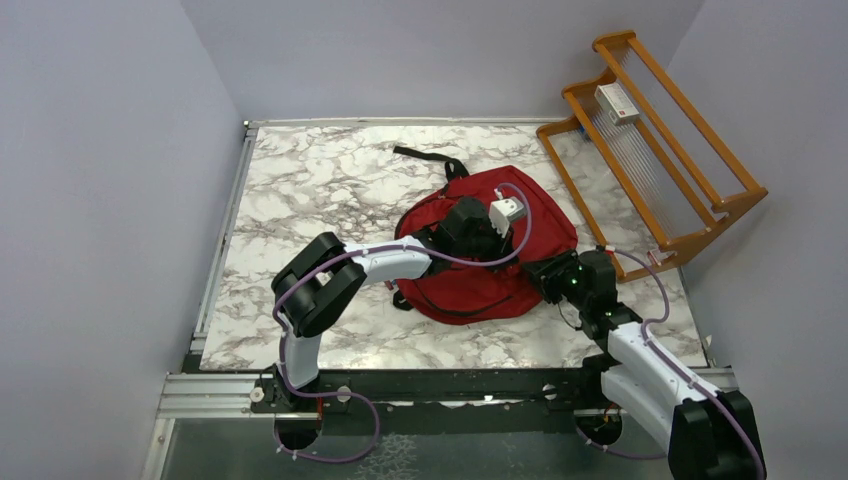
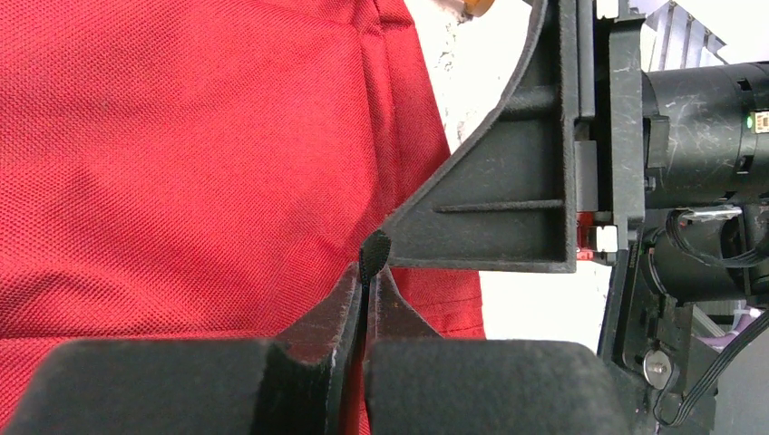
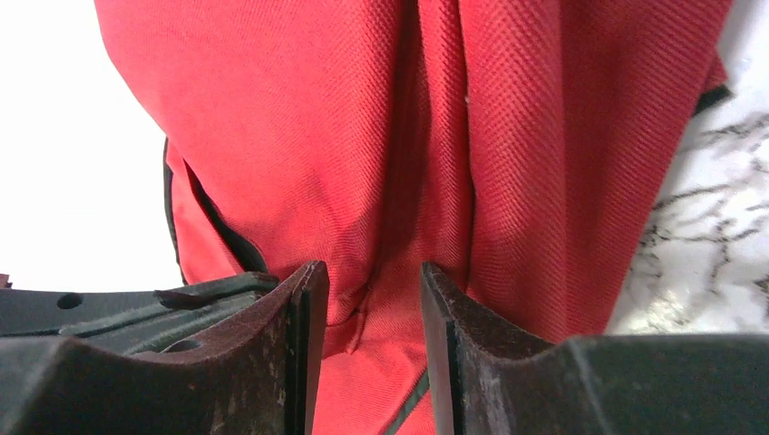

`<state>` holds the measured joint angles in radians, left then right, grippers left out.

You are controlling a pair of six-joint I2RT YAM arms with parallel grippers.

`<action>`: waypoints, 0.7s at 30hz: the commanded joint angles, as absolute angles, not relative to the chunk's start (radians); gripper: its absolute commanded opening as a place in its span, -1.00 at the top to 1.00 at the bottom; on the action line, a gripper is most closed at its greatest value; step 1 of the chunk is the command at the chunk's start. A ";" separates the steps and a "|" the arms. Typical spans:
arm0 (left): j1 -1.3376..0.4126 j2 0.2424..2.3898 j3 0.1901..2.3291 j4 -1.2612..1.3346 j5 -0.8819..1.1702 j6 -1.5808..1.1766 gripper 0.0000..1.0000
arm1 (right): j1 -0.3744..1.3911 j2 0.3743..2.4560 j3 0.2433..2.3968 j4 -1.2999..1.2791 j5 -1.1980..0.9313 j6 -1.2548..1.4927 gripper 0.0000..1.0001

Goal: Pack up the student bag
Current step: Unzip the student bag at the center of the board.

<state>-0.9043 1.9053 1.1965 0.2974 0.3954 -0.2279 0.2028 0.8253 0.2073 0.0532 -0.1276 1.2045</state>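
Red fabric: the student bag [image 1: 462, 285] lies slumped on the marble tabletop [image 1: 300, 200], right of centre, with both arms reaching over it.
Step in hand: judged to be opening the bag, before anything goes in; no open mouth or lining shows in any view.
Left hand [image 2: 367, 272]: pinched tight on a small black tab [image 2: 374, 248], probably a zip pull, its tip poking out above the fingertips, with the red cloth just behind.
Right hand [image 3: 363, 281]: at the bag's near right edge, jaws partly apart, straddling a fold of red cloth; it grips nothing, and whether the pads brush the fold cannot be told.
Next move calls for: the right hand to close on that fold and brace the cloth, so the left can draw the tab along its track without dragging the whole bag.
Risk: the soft fabric may bunch and stall the pull.
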 commanded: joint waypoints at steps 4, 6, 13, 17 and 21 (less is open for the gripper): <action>-0.899 1.868 1.189 0.345 0.433 -0.230 1.00 | 0.204 0.898 0.189 0.232 -0.185 1.253 0.06; -0.899 1.870 1.190 0.349 0.440 -0.232 1.00 | 0.204 0.919 0.186 0.258 -0.192 1.258 0.06; -0.900 1.873 1.195 0.353 0.449 -0.228 1.00 | 0.204 1.006 0.179 0.340 -0.225 1.265 0.54; -0.896 1.867 1.187 0.351 0.406 -0.218 1.00 | 0.204 1.008 0.180 0.333 -0.238 1.243 0.88; -0.861 1.871 1.188 0.347 0.373 -0.246 1.00 | 0.204 0.981 0.182 0.283 -0.244 1.212 0.99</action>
<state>-0.8970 1.9053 1.1946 0.3088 0.4137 -0.2279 0.2028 1.0042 0.1894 0.2924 -0.2119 1.2484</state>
